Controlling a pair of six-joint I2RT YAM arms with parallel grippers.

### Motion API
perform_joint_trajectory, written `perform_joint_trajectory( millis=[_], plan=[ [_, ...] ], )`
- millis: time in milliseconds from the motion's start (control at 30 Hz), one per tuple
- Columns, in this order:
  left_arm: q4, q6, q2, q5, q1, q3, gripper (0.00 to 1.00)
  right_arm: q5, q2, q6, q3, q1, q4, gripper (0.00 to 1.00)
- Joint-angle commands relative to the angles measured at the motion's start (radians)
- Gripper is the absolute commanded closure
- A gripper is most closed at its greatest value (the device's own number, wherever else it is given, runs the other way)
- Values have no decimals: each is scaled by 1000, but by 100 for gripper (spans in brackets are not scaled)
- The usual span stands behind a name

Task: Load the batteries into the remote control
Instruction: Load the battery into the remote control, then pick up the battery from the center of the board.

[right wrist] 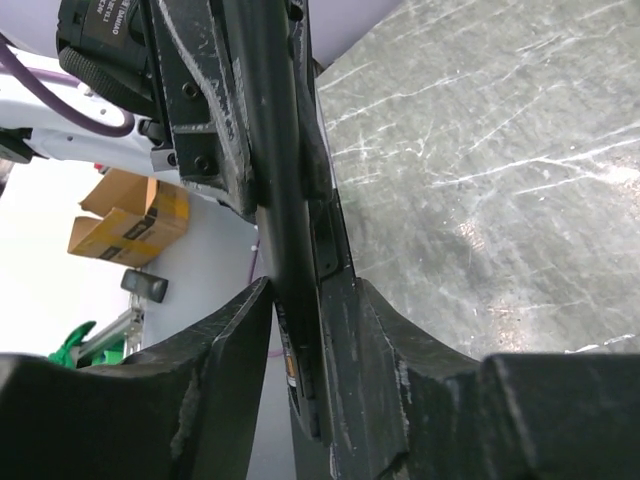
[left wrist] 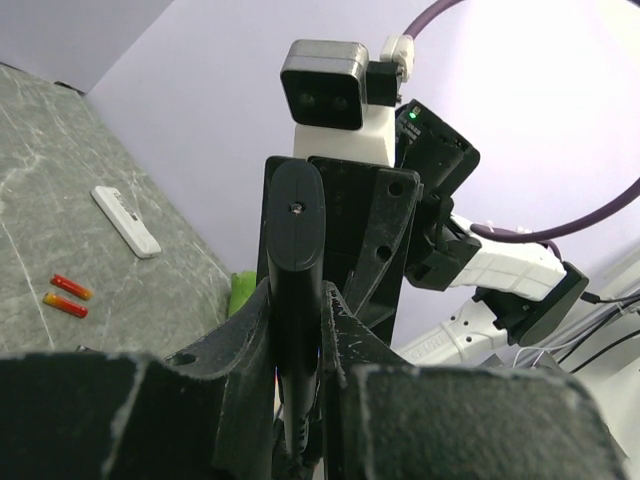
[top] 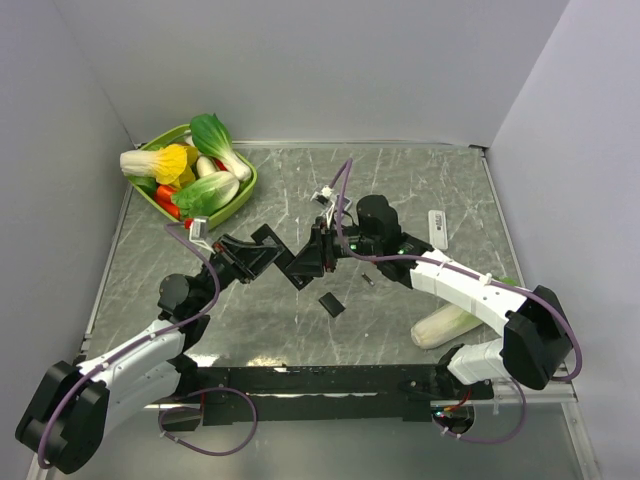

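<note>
Left wrist view: the left tool (left wrist: 298,297) pinches the black remote (left wrist: 295,230) upright, above the counter (left wrist: 40,180), while the right tool (right wrist: 310,290) flanks it (gripping or not, I cannot tell). Two orange-red batteries (left wrist: 72,287) lie on the counter, beside a white strip (left wrist: 127,222).

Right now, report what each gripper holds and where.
The left gripper clamps the black remote across its sides, rounded end sticking out. The right gripper flanks the same remote with its fingers; whether they grip cannot be told.

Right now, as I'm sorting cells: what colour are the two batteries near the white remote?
Orange-red batteries; the left wrist view shows them best.
</note>
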Motion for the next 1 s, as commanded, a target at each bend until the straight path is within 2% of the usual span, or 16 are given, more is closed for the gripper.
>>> perform_joint_trajectory(
  millis=[0, 100, 133, 200, 233, 300, 333, 367, 533, 667, 800, 967],
  plan=[
    [120, -27, -19, -45, -5, 28, 98, 1, 5, -27, -12, 6, 21, 56],
    [101, -19, -19, -42, -5, 31, 98, 4, -13, -40, -24, 8, 34, 52],
    [91, -10, -21, -41, -5, 30, 98, 4, -19, -50, -22, 8, 34, 43],
    [61, 2, -27, -48, -5, 15, 98, 12, -42, -67, -1, 8, 17, 32],
    [45, 16, -33, -53, -5, 8, 98, 20, -55, -98, 8, 8, 2, 22],
    [-16, 34, -42, -67, -5, -10, 98, 53, -90, -136, 37, 4, -62, 12],
    [-36, 56, -50, -76, -5, -16, 98, 102, -105, -176, 48, 4, -86, 2],
    [-54, 70, -56, -87, -5, -22, 98, 128, -118, -193, 56, -2, -110, 0],
    [-149, 113, -62, -139, 6, -59, 98, 303, -226, -256, 45, -34, -236, 0],
    [-159, 122, -45, -143, 22, -84, 98, 516, -297, -259, 25, -51, -366, 0],
    [-134, 117, -18, -122, 44, -101, 98, 631, -328, -323, -15, -77, -495, 0],
    [-113, 116, 13, -90, 64, -110, 98, 664, -300, -273, -68, -161, -601, 5]
  ],
)
